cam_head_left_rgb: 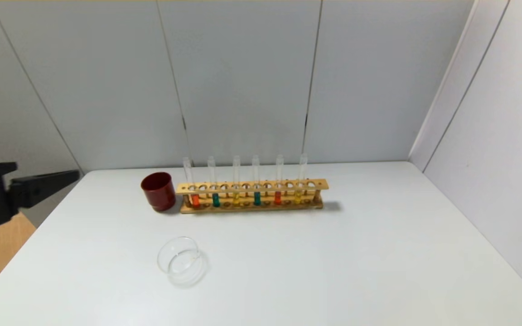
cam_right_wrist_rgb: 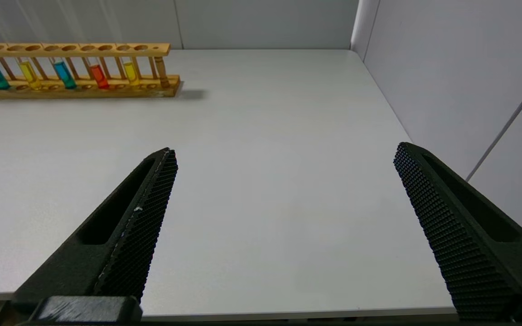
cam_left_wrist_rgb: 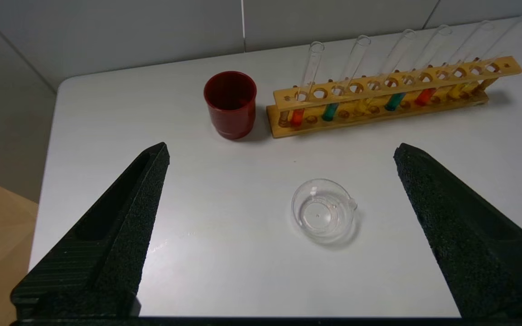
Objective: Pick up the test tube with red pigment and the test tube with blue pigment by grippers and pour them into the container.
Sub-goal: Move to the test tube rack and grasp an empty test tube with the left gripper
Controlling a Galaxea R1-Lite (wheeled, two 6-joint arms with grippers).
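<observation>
Six glass tubes stand in a wooden rack at the back of the white table. The tube with orange-red liquid is at the rack's left end. A deeper red tube stands further right. Two teal-blue tubes stand between them. The clear glass dish sits empty in front of the rack, also in the left wrist view. My left gripper is open and empty, off the table's left edge. My right gripper is open and empty over the table's front right.
A dark red cup stands against the rack's left end. Two yellow-liquid tubes are also in the rack. Grey wall panels close off the back and the right side.
</observation>
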